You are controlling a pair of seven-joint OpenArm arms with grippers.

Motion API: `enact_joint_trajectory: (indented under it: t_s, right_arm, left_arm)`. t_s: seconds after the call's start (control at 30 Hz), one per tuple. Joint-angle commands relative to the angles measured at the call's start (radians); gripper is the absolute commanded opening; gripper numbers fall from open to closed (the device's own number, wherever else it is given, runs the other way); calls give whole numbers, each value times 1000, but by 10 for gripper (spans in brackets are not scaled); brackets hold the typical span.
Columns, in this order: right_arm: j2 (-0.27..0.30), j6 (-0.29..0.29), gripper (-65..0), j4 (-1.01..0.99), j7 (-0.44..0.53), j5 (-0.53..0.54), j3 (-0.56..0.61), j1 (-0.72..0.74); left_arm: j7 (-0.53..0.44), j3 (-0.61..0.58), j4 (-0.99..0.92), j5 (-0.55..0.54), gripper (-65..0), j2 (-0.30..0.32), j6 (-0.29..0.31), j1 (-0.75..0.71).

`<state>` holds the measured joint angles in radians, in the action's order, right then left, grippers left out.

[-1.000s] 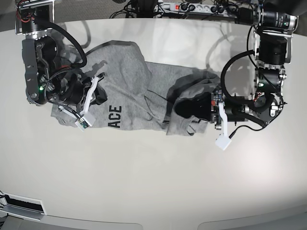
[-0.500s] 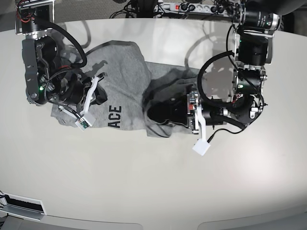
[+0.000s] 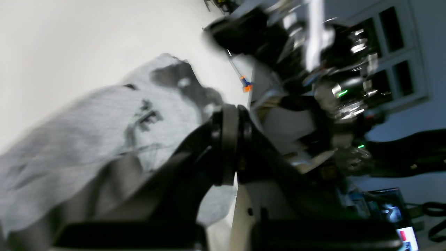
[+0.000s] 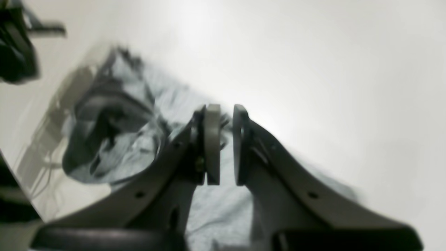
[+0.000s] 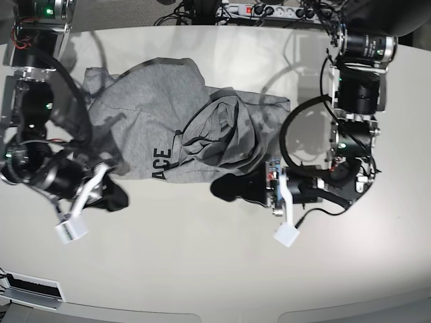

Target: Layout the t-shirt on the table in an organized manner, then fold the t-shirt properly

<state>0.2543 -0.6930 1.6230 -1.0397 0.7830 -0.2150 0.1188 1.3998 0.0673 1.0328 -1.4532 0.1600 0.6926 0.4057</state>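
Observation:
The grey t-shirt (image 5: 161, 114) lies crumpled on the off-white table (image 5: 202, 269), left of the middle. Black letters "ACE" show at its front edge, and its right part is bunched in folds. My left gripper (image 5: 225, 188) is held up above the shirt's front right edge. In the left wrist view its jaws (image 3: 230, 146) are pressed shut, no cloth shows between them, and the shirt (image 3: 69, 139) lies beyond. My right gripper (image 5: 114, 196) is just off the shirt's front left corner. Its jaws (image 4: 226, 146) stand a narrow gap apart with nothing in them, above grey cloth (image 4: 216, 209).
A power strip with cables (image 5: 269, 10) runs along the far edge of the table. A white box (image 5: 30, 289) sits at the front left corner. Both arm bases stand at the far left and far right of the table.
The left gripper swept left and toward the front, bunching the shirt's right part into the middle. The right gripper let go of the shirt's left side, drew back toward the front left, and its jaws parted slightly.

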Motion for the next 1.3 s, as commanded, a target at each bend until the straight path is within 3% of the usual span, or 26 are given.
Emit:
enact_joint_trajectory:
  t_s: [0.0,0.07,0.2,0.27,0.37,0.53,0.8,1.0,1.27]
  right_arm:
    - [12,-5,-555,36,-8,29,-45,14]
    - [12,-5,-525,46,-44,37,-130,5]
    - [13,-5,-290,44,-27,40,-230,-85]
    - [12,-5,-237,44,12,40,-253,-150]
    - [8,-5,-237,43,54,24,-258,-238]
    - [-36,57,-237,32,159,-88,-258,-323]
    - [-50,79,-228,-199,192,-109,-258,-270]
    - [-49,-5,-228,-416,204,-94,-290,-195]
    - [-77,-5,-249,-484,138,24,-296,-185]
  left_arm:
    - [-12,11,17,-30,-650,29,6,35]
    - [-20,27,17,-10,-650,64,6,48]
    - [-78,74,17,145,-650,138,6,48]
    - [-106,92,16,198,-650,177,6,40]
    - [-144,105,16,246,-650,237,6,32]
    - [-144,105,16,252,-650,341,6,32]
    - [-145,105,14,251,-650,436,6,32]
    - [-143,105,14,244,-650,455,6,32]
    - [-144,105,14,222,-650,455,6,26]
